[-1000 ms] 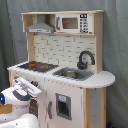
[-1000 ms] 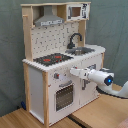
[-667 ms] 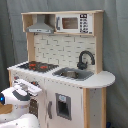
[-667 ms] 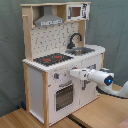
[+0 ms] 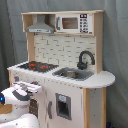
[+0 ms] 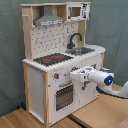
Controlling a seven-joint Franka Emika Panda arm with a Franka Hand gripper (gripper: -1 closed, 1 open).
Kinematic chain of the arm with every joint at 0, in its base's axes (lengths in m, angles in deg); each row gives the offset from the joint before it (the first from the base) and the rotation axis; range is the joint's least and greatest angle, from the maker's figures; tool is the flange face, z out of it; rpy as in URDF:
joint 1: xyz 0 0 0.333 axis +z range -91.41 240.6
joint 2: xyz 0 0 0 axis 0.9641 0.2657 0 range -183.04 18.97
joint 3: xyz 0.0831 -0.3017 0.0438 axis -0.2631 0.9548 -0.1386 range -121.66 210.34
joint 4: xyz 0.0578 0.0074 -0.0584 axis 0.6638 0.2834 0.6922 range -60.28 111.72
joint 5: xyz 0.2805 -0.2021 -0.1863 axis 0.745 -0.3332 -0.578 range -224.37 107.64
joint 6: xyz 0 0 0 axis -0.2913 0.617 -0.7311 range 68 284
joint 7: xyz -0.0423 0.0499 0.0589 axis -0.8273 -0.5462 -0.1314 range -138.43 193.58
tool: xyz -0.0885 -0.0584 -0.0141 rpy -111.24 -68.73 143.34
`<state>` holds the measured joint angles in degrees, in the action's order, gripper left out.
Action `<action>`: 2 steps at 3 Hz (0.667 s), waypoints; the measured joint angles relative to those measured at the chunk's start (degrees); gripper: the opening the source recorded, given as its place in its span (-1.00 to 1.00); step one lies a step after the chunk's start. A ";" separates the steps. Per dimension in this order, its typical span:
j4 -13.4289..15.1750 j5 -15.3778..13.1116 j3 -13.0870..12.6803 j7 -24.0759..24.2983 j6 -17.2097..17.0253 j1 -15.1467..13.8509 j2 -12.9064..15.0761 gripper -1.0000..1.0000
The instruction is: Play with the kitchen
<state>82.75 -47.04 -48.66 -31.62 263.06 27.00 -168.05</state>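
One arm is at work, and it reaches from the lower right of the second exterior view toward the front of the kitchen (image 6: 55, 65), which fills the centre of both exterior views. The gripper (image 6: 75, 76) sits just in front of the panel under the stovetop (image 6: 52, 59), close above the oven door (image 6: 63, 96), probably so that it can get at the knobs or the door handle on that face; whether it touches the panel cannot be told. In the first exterior view the same gripper (image 5: 31, 88) shows at lower left, level with the edge below the burners. Whether its fingers are spread or closed cannot be told from either view, and nothing is seen held in them. The arm comes in level and from the side, which suits a front-facing control rather than anything on the counter. As for containers, the sink (image 5: 74, 74) beside the black faucet (image 5: 84, 59) looks empty, though its bottom is dim. The microwave (image 5: 74, 23) at upper right has its door closed, and so does the oven, so what either holds is hidden. The grey hood (image 5: 40, 28) hangs over the stovetop.
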 joint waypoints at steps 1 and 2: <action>0.01 0.00 0.02 -3.23 -0.40 0.08 0.00 -1.00; 0.01 0.00 0.02 -3.23 -0.48 0.09 0.00 1.00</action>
<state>82.75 -47.04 -48.65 -34.85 262.57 27.09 -168.05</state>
